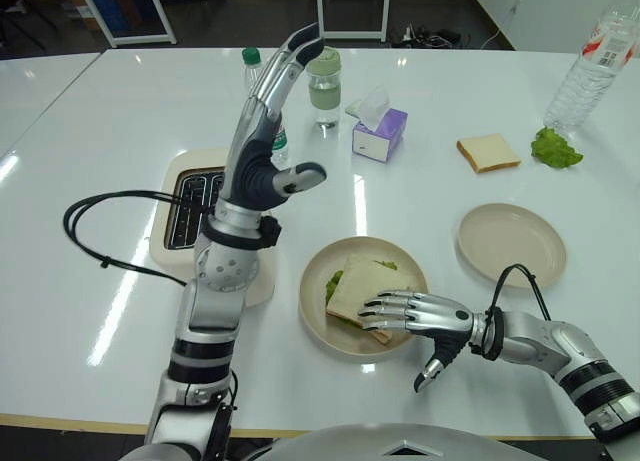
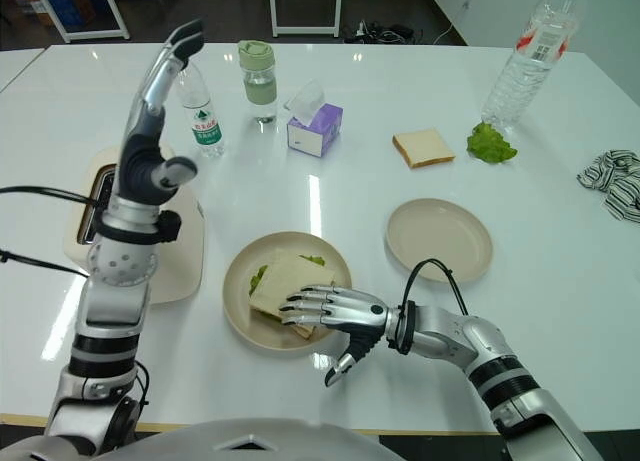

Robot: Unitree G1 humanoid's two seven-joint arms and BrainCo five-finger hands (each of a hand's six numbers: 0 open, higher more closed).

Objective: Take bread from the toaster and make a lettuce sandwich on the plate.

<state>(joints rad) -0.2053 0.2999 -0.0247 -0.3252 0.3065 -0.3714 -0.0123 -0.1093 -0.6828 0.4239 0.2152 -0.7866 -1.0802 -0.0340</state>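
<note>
The sandwich [image 1: 365,284], two slices of bread with lettuce [image 1: 334,281] between, lies on the plate [image 1: 312,306] near the front edge of the bench [image 1: 120,111]. The right hand [image 1: 428,318] lies across the plate's right rim, its fingers [image 1: 385,303] spread almost flat over the top slice and gripping nothing. Left of the plate sits the toaster [image 1: 190,206], with the left hand [image 1: 268,131] upright above it, fingers straight and empty. Right of the plate is a second plate [image 1: 512,243], and beyond that a spare slice [image 1: 488,152] and a lettuce leaf [image 1: 555,149].
</note>
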